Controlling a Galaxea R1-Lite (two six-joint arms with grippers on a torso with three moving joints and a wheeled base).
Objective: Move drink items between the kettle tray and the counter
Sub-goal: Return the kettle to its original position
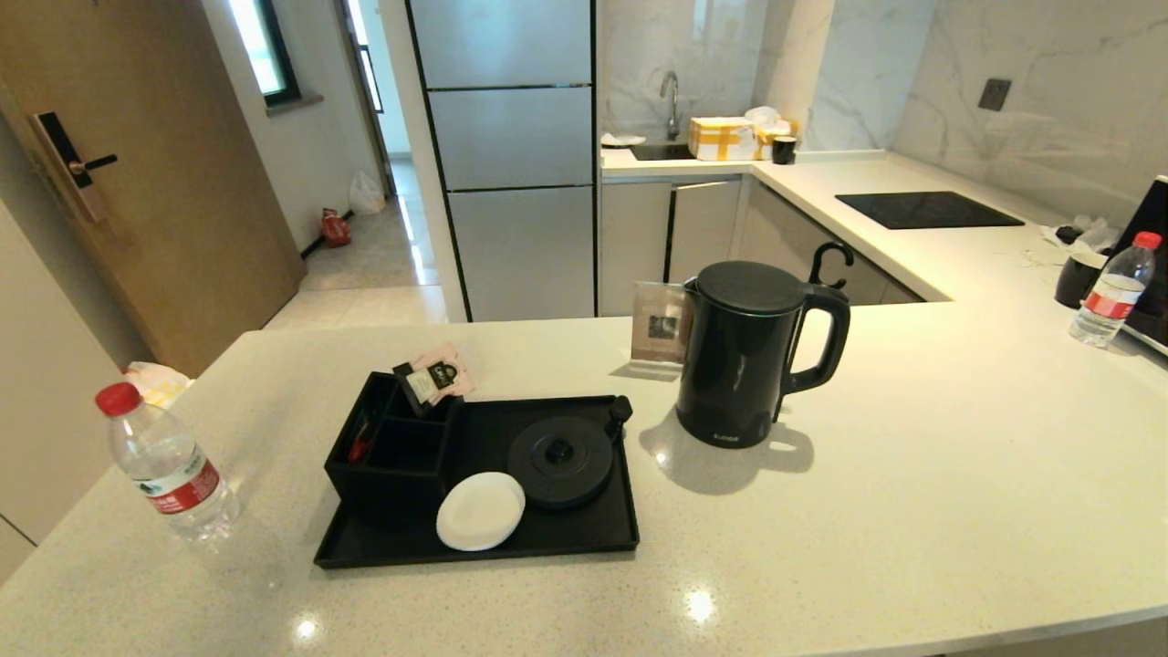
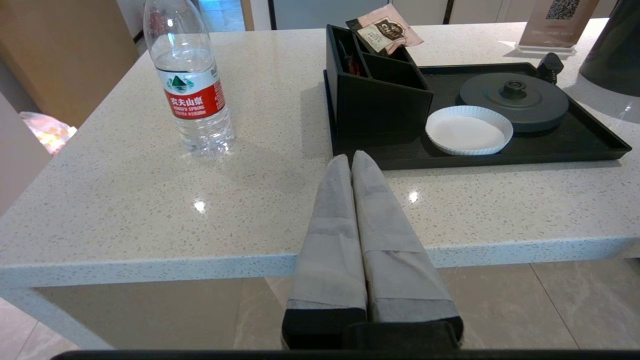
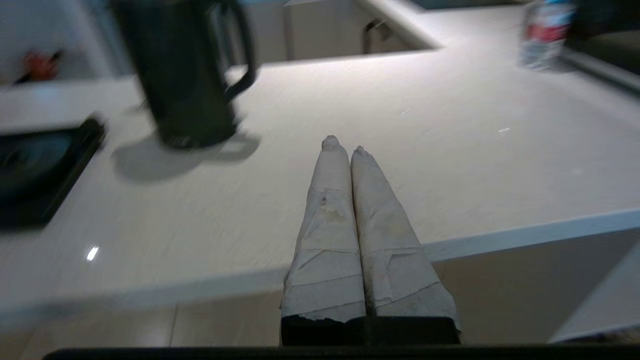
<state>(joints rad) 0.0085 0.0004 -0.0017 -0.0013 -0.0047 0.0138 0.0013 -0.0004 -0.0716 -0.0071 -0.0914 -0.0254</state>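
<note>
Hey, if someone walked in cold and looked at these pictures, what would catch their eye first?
Probably the black kettle, standing on the pale counter just right of the black tray, off its round base. Next, the red-capped water bottle alone near the counter's left edge.

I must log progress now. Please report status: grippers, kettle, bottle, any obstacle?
Left gripper and right gripper shut, empty. Kettle and bottle on counter, off tray. Nothing blocking.
</note>
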